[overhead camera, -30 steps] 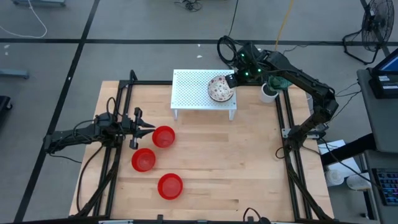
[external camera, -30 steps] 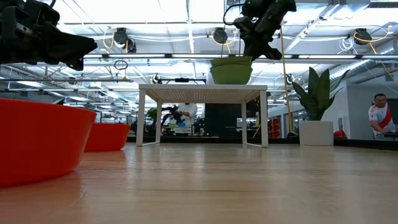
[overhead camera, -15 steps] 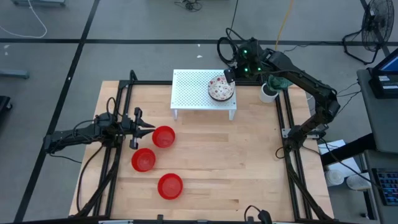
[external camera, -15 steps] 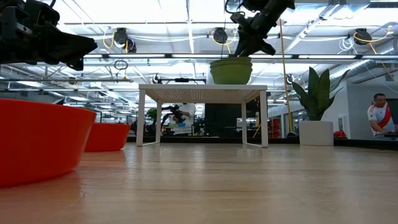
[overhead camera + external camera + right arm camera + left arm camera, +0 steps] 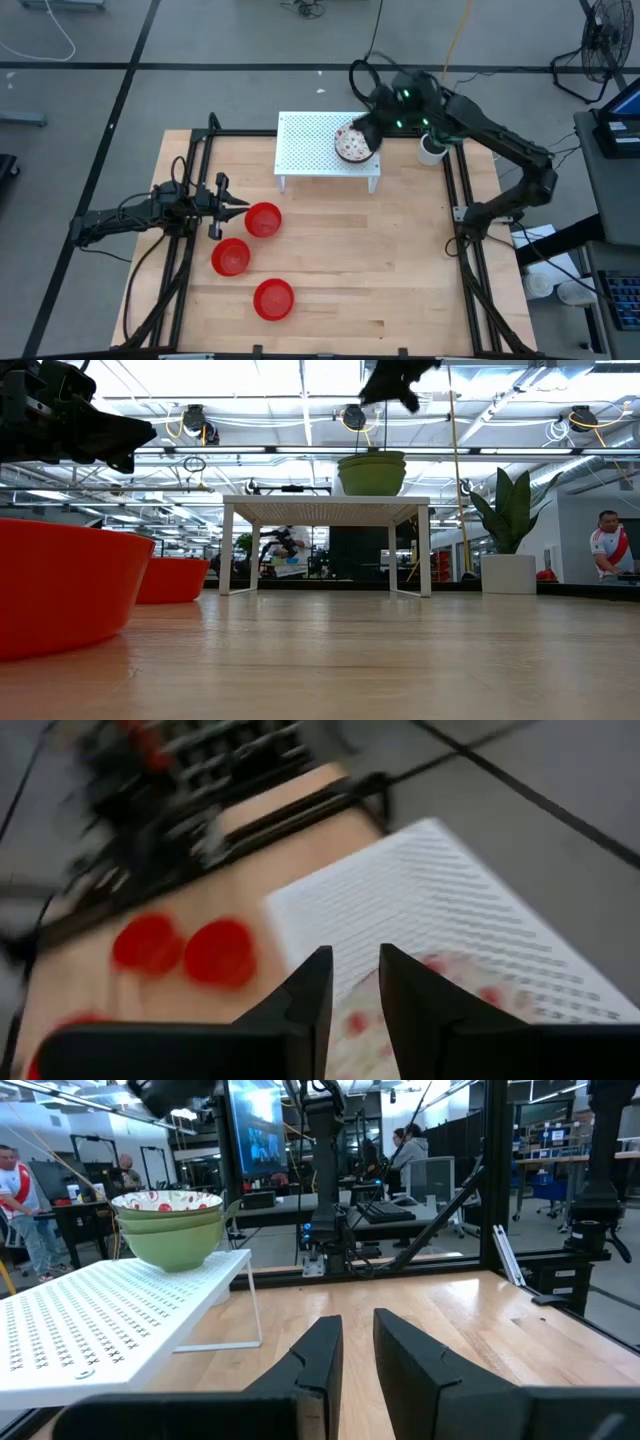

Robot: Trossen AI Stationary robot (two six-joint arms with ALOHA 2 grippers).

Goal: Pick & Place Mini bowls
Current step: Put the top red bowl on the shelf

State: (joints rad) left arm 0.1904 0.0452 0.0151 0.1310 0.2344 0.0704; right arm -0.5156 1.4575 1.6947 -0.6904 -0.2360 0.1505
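Three plain red mini bowls (image 5: 263, 219) (image 5: 231, 257) (image 5: 273, 299) sit on their bases on the wooden table's left half; two show in the low view (image 5: 60, 585) (image 5: 172, 580). The patterned bowls, white and red-speckled inside and green outside, are nested in a stack (image 5: 350, 146) (image 5: 372, 472) (image 5: 172, 1220) on the white perforated shelf (image 5: 310, 145). My right gripper (image 5: 362, 128) (image 5: 403, 395) (image 5: 350, 970) hangs above that stack, open by a narrow gap and holding nothing. My left gripper (image 5: 240, 205) (image 5: 357, 1330) waits just left of the nearest red bowl, slightly open and empty.
A white cup with a green plant (image 5: 432, 148) (image 5: 510, 540) stands right of the shelf, close to my right arm. Black frame rails (image 5: 190, 200) (image 5: 462, 220) run along both table sides. Bare wood (image 5: 380, 260) fills the middle and right. A person (image 5: 610, 550) stands beyond the table.
My right gripper has risen and shifted sideways from just above the bowl stack, climbing well clear of it. The stack has stayed in place on the shelf.
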